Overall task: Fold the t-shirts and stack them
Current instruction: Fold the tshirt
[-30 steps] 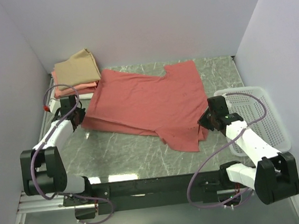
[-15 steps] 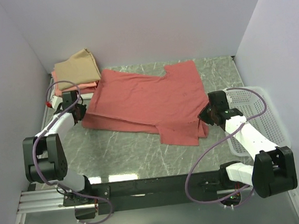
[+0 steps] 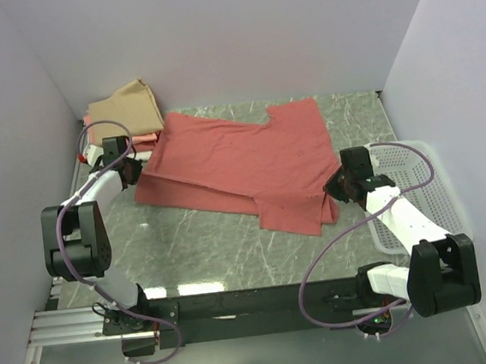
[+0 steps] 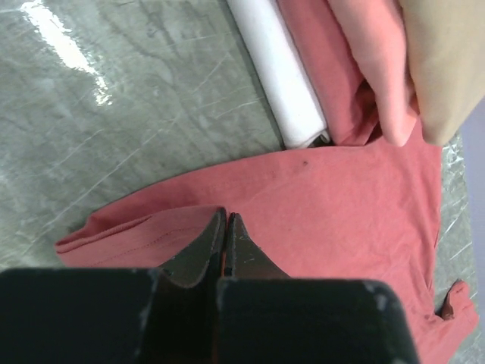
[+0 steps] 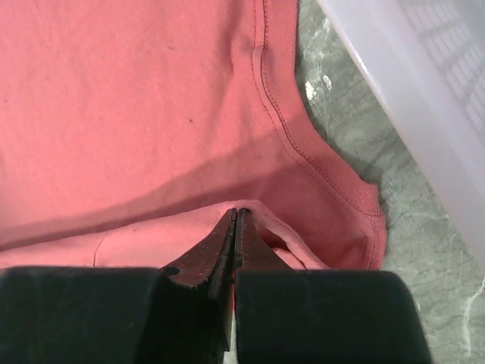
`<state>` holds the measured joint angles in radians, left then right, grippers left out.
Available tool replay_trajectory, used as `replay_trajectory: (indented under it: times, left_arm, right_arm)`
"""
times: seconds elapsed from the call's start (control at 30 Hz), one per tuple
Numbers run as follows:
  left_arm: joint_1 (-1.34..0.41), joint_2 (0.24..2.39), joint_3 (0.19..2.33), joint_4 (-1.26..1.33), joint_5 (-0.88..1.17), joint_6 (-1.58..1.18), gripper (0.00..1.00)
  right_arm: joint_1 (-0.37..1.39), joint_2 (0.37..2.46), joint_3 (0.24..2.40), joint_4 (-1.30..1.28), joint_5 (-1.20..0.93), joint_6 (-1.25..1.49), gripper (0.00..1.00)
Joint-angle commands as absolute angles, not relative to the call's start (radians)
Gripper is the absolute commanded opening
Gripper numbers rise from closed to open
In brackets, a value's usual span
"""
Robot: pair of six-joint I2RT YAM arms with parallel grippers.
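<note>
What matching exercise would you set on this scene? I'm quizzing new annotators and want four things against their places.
Column one:
1. tan t-shirt
2. salmon-red t-shirt
3. white t-shirt
4. white perforated basket

Column two:
A. at the right edge of the table
B. on top of the folded stack
C. spread over the middle of the table
D. at the bottom of the folded stack

Pairs: 1-B, 2-C, 3-D, 4-A
</note>
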<state>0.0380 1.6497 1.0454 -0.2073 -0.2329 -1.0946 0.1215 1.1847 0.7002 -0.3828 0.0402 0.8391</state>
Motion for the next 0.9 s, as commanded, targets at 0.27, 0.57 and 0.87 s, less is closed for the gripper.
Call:
replay_trajectory:
  times: [0.27, 0.57, 0.87]
  left_arm:
    - [0.034, 1.697, 1.101, -0.198, -0.242, -1.094, 0.01]
    - [0.034, 1.717, 1.103, -0.198, -0.239, -1.091, 0.01]
    - [0.034, 1.709, 1.095, -0.199, -0.244, -1.095, 0.01]
  right_arm:
    - [0.101, 1.242, 0.745, -0.333, 0.051, 0.810, 0.00]
    - [0.100, 1.278, 0.773, -0.333, 0.048, 0.805, 0.00]
    - [0.100, 1.298, 0.798, -0.337, 0.054, 0.799, 0.00]
